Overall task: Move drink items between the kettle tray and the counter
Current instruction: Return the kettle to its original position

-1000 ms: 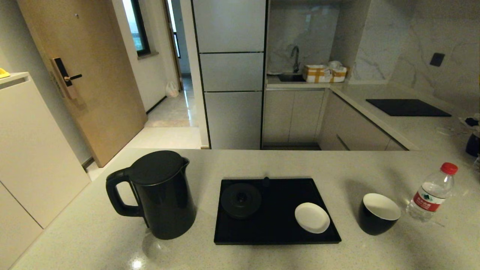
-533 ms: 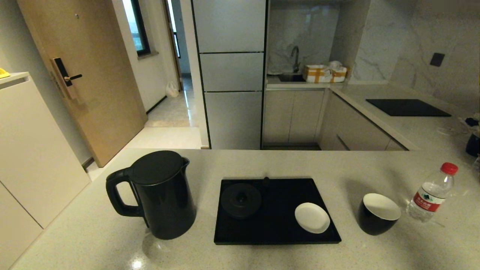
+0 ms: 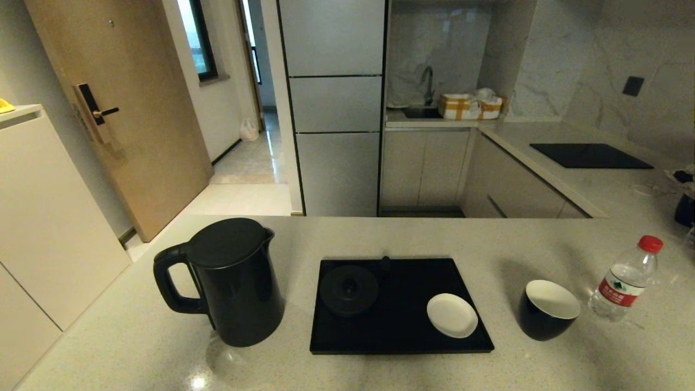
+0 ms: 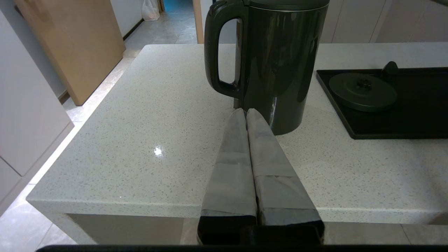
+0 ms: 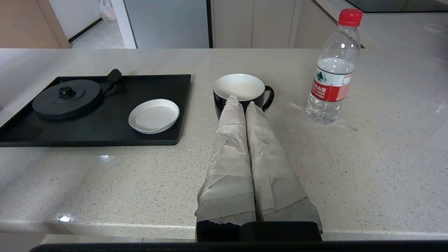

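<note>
Currently nothing is held. The left gripper (image 4: 246, 111) is seen with its fingers pressed together, poised near the counter's front edge and pointed at the kettle (image 3: 231, 282); the right gripper (image 5: 242, 103) is likewise closed and empty, aimed at the cup (image 3: 547, 309). Neither arm is visible in the head view.

All three drink items are found on the counter (image 3: 136, 336), off the kettle tray (image 3: 402, 326). The kettle is stood upright to the left of the tray, handle turned outward to the left. The cup is set just right of the tray, and the bottle (image 3: 624, 282) is stood a little further right. On the tray, only the round kettle base (image 3: 348, 290) and a white saucer (image 3: 452, 315) are seen.

The kettle is judged the heaviest and bulkiest piece, its glossy wall likely slippery; the rigid handle is the sensible hold, gripped high so the body hangs plumb. Whether water is inside cannot be told. The cup is judged stiff and breakable, best pinched over its rim or by the small handle shown in the right wrist view. The bottle is judged light and thin-walled, liable to dent or tip, and is best taken around the labelled middle.
</note>
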Available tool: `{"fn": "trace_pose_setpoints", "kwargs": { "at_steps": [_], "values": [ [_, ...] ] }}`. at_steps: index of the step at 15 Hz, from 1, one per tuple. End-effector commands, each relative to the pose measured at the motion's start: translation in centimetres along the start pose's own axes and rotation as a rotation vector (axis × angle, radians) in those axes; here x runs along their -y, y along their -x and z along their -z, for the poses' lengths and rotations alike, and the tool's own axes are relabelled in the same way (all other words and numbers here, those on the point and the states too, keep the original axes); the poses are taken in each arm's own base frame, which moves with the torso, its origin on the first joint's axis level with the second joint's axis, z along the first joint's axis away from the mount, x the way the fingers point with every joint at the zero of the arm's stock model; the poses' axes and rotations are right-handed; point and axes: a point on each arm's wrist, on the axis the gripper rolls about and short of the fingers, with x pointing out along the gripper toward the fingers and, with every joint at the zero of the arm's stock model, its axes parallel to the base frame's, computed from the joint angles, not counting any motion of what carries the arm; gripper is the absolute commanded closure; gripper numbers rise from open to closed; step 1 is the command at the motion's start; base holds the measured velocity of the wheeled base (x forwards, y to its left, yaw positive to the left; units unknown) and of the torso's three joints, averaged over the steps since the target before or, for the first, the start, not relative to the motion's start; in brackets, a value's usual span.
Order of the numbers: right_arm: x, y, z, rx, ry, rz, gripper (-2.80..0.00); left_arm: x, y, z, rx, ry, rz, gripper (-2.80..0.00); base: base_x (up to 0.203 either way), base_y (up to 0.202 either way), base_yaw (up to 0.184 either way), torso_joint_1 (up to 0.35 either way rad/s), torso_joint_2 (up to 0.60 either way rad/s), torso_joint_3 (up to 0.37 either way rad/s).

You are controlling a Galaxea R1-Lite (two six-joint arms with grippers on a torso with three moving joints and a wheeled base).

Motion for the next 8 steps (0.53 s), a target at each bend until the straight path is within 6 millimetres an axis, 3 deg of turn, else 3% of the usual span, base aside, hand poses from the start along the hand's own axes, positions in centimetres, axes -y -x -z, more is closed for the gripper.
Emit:
{"fn": "trace_pose_setpoints", "kwargs": {
  "at_steps": [1, 8],
  "values": [
    [0.0, 0.0, 0.01, 0.0, 0.001, 0.0, 0.0, 0.0, 0.0, 0.0, 0.0, 0.001, 0.0, 0.0, 0.0, 0.0, 0.0, 0.0, 0.0, 0.0],
    [0.0, 0.0, 0.01, 0.0, 0.001, 0.0, 0.0, 0.0, 0.0, 0.0, 0.0, 0.001, 0.0, 0.0, 0.0, 0.0, 0.0, 0.0, 0.0, 0.0]
  ]
}}
